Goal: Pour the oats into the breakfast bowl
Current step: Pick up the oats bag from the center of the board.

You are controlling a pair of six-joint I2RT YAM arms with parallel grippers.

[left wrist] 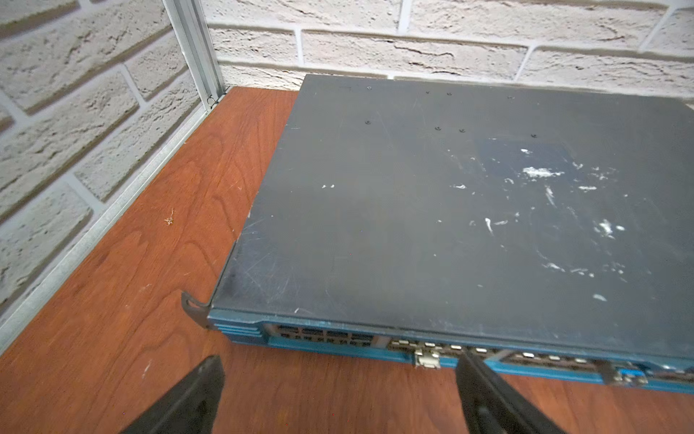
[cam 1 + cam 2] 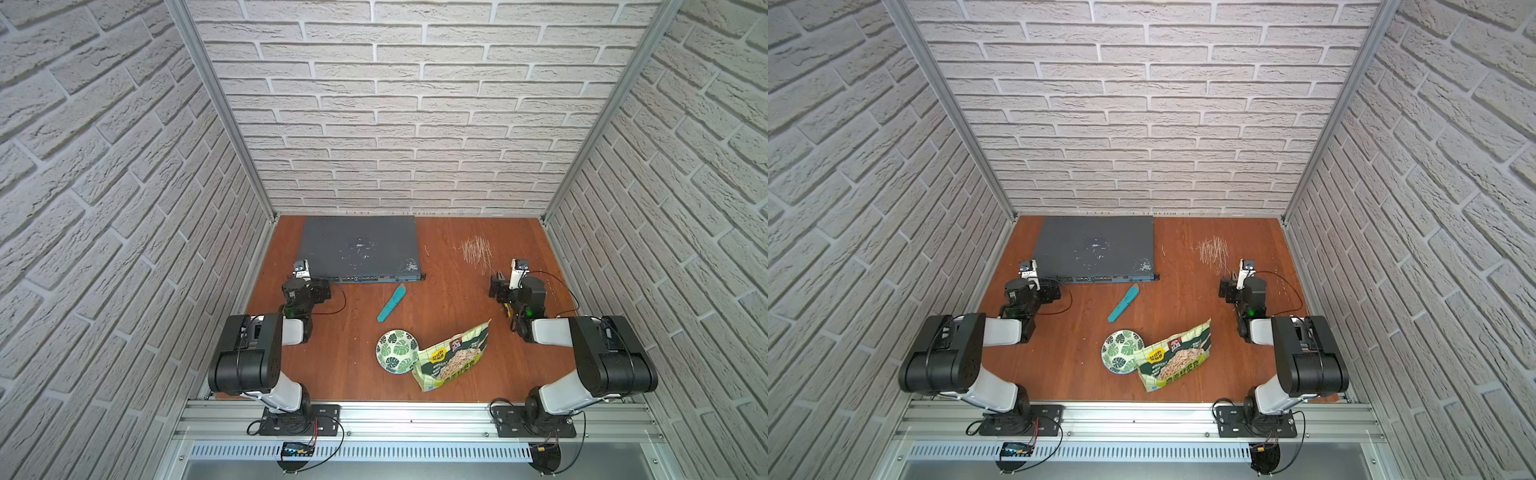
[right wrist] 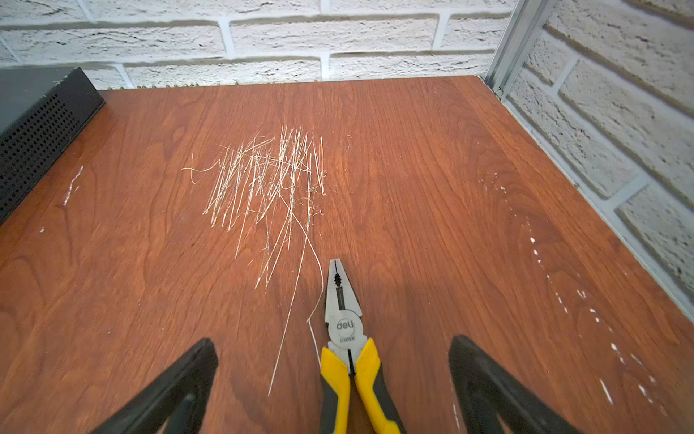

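The breakfast bowl (image 2: pixel 397 351) (image 2: pixel 1123 351), white with green leaf prints, stands upright near the table's front middle. The green pouch (image 2: pixel 453 357) (image 2: pixel 1177 357) stands upright against the bowl's right side, checkered top pointing up. The oats themselves are hidden inside it. My left gripper (image 2: pixel 316 287) (image 1: pixel 340 359) hovers open at the back left, by the front edge of a dark switch box. My right gripper (image 2: pixel 500 289) (image 3: pixel 333 342) hangs open at the back right, over a pair of pliers. Both grippers are far from bowl and pouch, and both are empty.
A flat grey network switch (image 2: pixel 357 249) (image 1: pixel 450 206) fills the back left. A teal utility knife (image 2: pixel 391 302) lies between it and the bowl. Yellow-handled pliers (image 3: pixel 345 327) lie on the table under my right gripper. Loose pale strands lie on the wood at the back right.
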